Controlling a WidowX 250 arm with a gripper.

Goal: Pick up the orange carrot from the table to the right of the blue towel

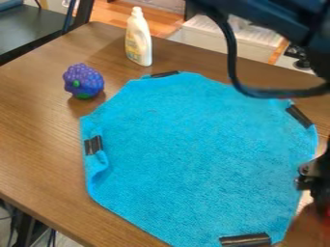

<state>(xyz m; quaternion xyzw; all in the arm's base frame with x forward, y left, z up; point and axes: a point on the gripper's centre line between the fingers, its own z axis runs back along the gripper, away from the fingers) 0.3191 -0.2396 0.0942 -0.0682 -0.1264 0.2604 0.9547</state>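
Your gripper (313, 178), partly cut off by the right edge of the view, hangs beside the right border of a blue cloth (193, 154) laid across a brown wooden table (38, 125). You cannot tell from this angle whether it is spread, closed or clamped on the cloth, nor whether the two touch. Above, your black arm (277, 24) crosses the upper right corner, its cable (277, 93) looping down in front of the cloth's upper right part.

The cloth covers the middle and lower right of the view, roughly eight-sided, with dark strips at four places on its border: a top strip (164, 74), a right strip (299, 116), a left strip (93, 144) and a bottom strip (246, 240). By the left strip the fabric is bunched, with a raised fold running down the side.

Beyond the cloth's upper left side, apart from it, you have a bumpy purple toy (82, 79) with green patches on its front and underside. Near the table's far edge stands a white bottle (145, 48), upright and capped, bearing a yellowish label (132, 46) whose print is too small to make out. Behind the table lies a wooden floor (108, 12).
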